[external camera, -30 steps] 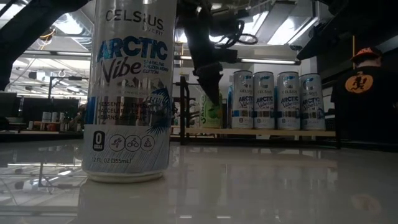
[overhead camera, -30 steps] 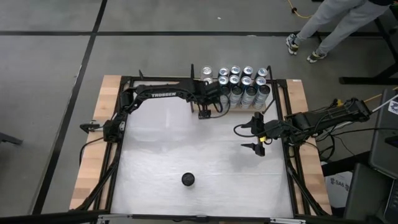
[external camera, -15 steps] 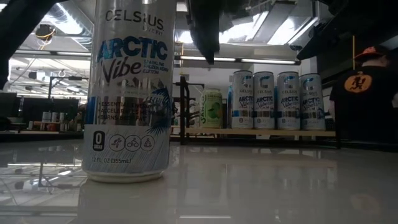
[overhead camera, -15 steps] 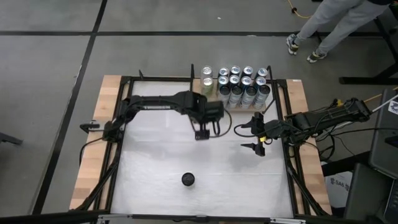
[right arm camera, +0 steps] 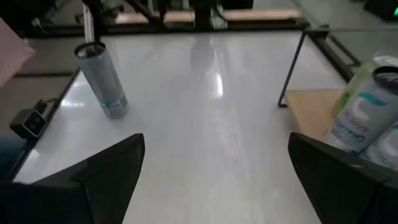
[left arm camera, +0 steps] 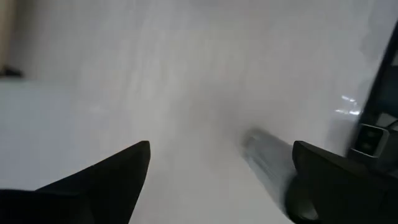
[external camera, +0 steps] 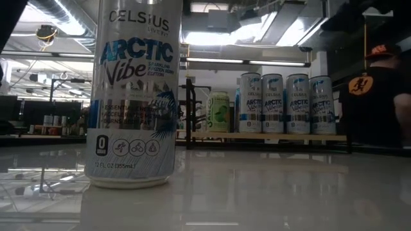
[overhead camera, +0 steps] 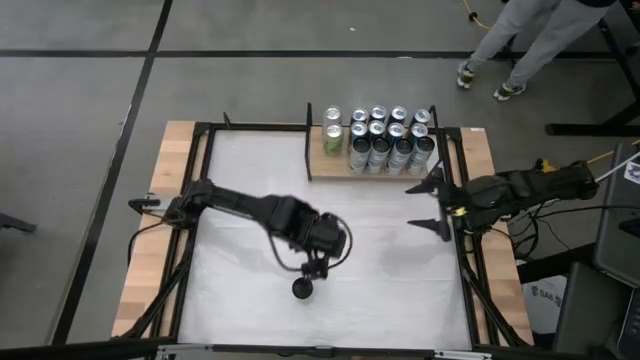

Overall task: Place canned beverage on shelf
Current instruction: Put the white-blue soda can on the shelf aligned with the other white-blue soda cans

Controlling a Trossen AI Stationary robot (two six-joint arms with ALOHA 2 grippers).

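Overhead, my left gripper (overhead camera: 318,267) hangs spread wide and empty just above the lone Celsius can (overhead camera: 302,289) standing near the table's front edge; my right gripper (overhead camera: 437,205) waits agape, holding nothing, beside the shelf (overhead camera: 338,161), which carries rows of cans. Low down, that can (external camera: 133,96) looms upright, with the shelf (external camera: 270,136) far behind. My left wrist sees it (left arm camera: 267,163) between my fingers (left arm camera: 118,168).

Your two arms are dark and jointed with looping black cables; the right tool (overhead camera: 432,205) carries a yellow mark
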